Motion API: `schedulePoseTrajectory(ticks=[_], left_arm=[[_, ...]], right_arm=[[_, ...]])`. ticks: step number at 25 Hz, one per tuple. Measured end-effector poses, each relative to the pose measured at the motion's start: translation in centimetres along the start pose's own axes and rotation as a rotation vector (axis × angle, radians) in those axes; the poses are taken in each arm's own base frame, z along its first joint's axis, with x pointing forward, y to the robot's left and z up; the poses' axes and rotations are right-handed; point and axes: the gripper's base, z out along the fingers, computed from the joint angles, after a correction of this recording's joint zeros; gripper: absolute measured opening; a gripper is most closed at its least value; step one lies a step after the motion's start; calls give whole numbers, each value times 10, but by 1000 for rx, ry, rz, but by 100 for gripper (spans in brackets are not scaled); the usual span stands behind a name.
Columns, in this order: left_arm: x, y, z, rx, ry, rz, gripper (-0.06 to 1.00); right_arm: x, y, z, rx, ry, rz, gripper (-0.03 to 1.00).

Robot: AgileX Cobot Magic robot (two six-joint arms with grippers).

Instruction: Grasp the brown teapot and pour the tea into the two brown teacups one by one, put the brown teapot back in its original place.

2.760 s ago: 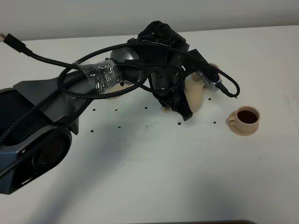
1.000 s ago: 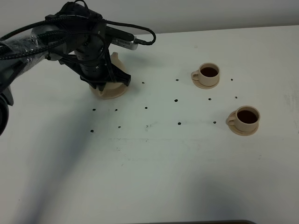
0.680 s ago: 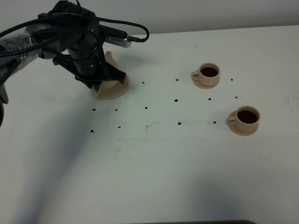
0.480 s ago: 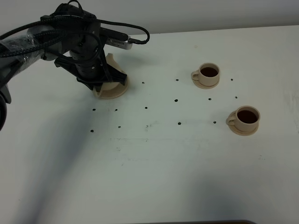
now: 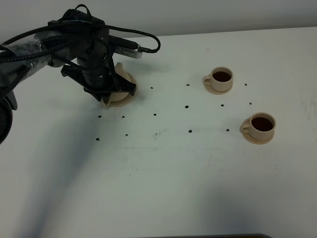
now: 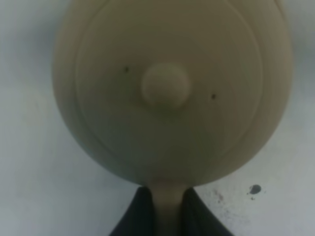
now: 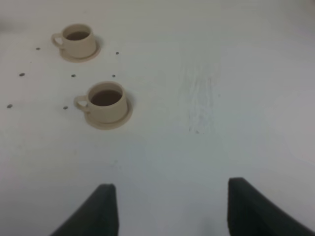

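The brown teapot [image 6: 166, 84] fills the left wrist view from above, lid knob in the middle. My left gripper [image 6: 167, 214] is shut on the teapot's loop handle, one dark finger on each side. From the high camera, the left gripper [image 5: 106, 91] and arm cover most of the teapot [image 5: 122, 78], which is upright over the flat tan disc [image 5: 121, 100] at the table's back left. I cannot tell whether it rests on the disc. The two brown teacups [image 5: 218, 79] [image 5: 258, 127] stand on small saucers at the right, both holding dark tea. My right gripper [image 7: 174, 211] is open over bare table, short of the cups [image 7: 76, 42] [image 7: 104, 103].
Small dark specks [image 5: 189, 131] dot the white table [image 5: 163, 173] between the teapot and the cups. The left arm's black cables [image 5: 143, 47] loop above the teapot. The table's far edge runs along the back wall.
The left arm has carried the teapot from the far cup back to the disc at the left. Over the last second it only shifts slightly there. The cups have not moved.
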Motion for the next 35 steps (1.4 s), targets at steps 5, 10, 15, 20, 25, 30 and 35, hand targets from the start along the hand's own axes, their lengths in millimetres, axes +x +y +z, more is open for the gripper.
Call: schedulePoseTrajectory(ticks=[5, 10, 15, 20, 25, 30, 35], left_arm=[[0, 0, 0, -2, -4, 5, 13], [0, 0, 0, -4, -4, 7, 13], [-1, 2, -1, -17, -7, 15, 17], [-1, 4, -10, -25, -28, 17, 32], [7, 9, -31, -38, 16, 11, 43], [25, 13, -65, -6, 130, 22, 44], [47, 3, -95, 80, 109, 30, 44]], right_arm=[[0, 0, 0, 0, 0, 0, 48], [0, 0, 0, 0, 0, 0, 48], [0, 0, 0, 0, 0, 0, 48], [0, 0, 0, 0, 0, 0, 48], [0, 0, 0, 0, 0, 0, 48], [0, 0, 0, 0, 0, 0, 48], [0, 0, 0, 0, 0, 0, 48]])
